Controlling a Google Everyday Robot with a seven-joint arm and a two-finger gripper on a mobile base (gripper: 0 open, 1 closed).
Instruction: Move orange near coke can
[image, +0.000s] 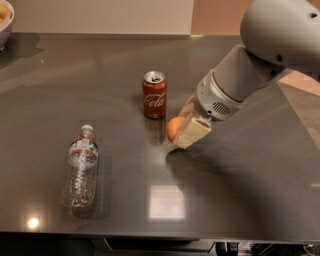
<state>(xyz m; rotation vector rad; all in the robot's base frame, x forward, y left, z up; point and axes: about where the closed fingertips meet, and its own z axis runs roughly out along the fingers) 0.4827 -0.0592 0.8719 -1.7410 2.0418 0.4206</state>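
The coke can (154, 94), red with white script and a silver top, stands upright on the dark table (250, 190) near the middle. My gripper (183, 129) is just right of the can and slightly nearer the camera. It is shut on the orange (173, 128), which shows between the cream-coloured fingers (193, 133). The orange is held a little above the table; its shadow lies below. Only the left part of the orange shows, the rest is hidden by the fingers.
A clear plastic water bottle (80, 167) lies on its side at the front left. A white bowl (5, 20) sits at the far left back corner. The table's front edge runs along the bottom of the view.
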